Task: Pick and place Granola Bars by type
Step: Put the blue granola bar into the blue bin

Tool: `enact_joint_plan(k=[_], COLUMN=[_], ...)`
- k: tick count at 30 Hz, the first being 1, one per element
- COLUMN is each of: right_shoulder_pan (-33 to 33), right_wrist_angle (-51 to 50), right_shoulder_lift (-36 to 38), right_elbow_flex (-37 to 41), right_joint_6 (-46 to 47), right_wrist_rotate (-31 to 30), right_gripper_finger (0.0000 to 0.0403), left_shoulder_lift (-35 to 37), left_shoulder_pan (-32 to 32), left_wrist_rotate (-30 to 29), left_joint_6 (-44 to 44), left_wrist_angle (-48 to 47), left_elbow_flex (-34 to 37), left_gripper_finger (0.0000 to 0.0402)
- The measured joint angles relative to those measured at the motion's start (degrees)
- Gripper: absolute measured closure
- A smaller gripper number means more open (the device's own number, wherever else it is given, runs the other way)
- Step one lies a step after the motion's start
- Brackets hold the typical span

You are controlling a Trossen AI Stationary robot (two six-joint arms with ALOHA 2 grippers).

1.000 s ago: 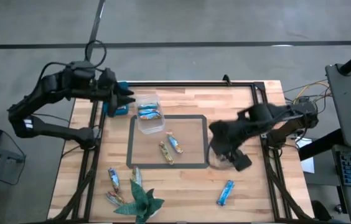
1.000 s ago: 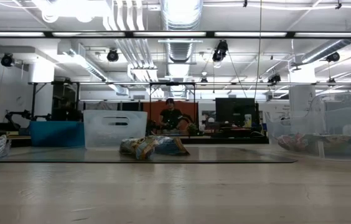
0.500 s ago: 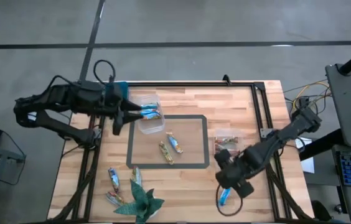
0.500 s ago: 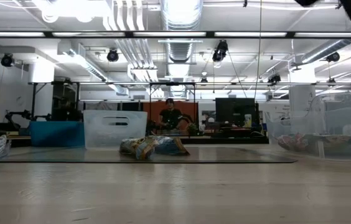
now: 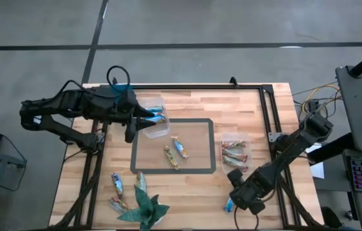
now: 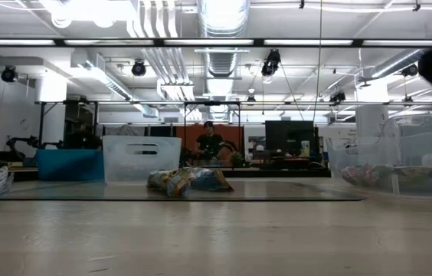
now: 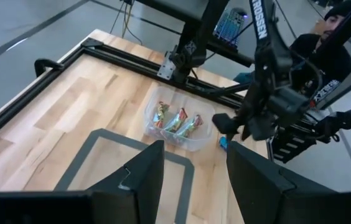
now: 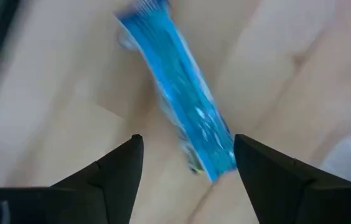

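While the right hand (image 5: 244, 200) hangs low over the near right part of the butcher-block table (image 5: 251, 109), its two dark fingers (image 8: 116, 171) stand apart on either side of a shiny blue bar (image 8: 178, 99) lying flat on the wood, with nothing in their grip. In the high view only an end of that bar (image 5: 229, 205) shows from under the hand.

The left hand (image 5: 144, 119) hangs high above the table, on the side of a clear tub (image 5: 158, 128) near the far left; its fingers (image 7: 141, 177) are parted and empty. Blue bars (image 5: 155, 117) lie in that tub. A second clear tub (image 5: 234, 153) on the right holds brown-and-red bars (image 7: 178, 119), side by side.

A dark taped outline with rounded corners (image 5: 203, 172) marks the table's middle, and two bars (image 5: 176, 153), one brown, one blue-tipped, lie inside it. Near the front left lie more bars (image 5: 118, 186) beside a green folded-paper figure (image 5: 146, 206) with pointed leaves. A black metal frame (image 5: 194, 86) runs along the far edge.

In the low view a person (image 6: 210, 142) sits far behind the table.
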State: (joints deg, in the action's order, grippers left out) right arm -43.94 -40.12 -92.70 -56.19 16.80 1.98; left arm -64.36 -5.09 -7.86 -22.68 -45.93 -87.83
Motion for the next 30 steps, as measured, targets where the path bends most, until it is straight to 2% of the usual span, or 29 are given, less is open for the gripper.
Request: enact_joint_plan(k=[7,16,24,30], right_shoulder_pan=[0.33,0.39,0.33,0.35], right_wrist_angle=[2.56,3.54,3.51,3.17], right_shoulder_lift=[-3.28,-4.96,-4.96,-4.94], right_elbow_flex=[3.32,1.97,0.88,0.40], right_joint_6=[-0.47,-0.85,-0.70,-0.70], right_wrist_rotate=[-1.38,-1.97,-1.40,-1.44], right_gripper_finger=[0.0163,0.0184,0.0236,0.0302], left_shoulder_lift=[0.02,0.04,0.04,0.04], left_shoulder_pan=[-0.05,-0.05,-0.05,-0.05], left_wrist_rotate=[0.00,0.02,0.02,0.02], left_joint_6=[-0.13,-0.11,-0.06,0.31], left_wrist_angle=[1.18,1.42,1.40,1.38], left_elbow_flex=[0.00,0.00,0.00,0.00], left_gripper_finger=[0.0245,0.0245,0.0245,0.0245])
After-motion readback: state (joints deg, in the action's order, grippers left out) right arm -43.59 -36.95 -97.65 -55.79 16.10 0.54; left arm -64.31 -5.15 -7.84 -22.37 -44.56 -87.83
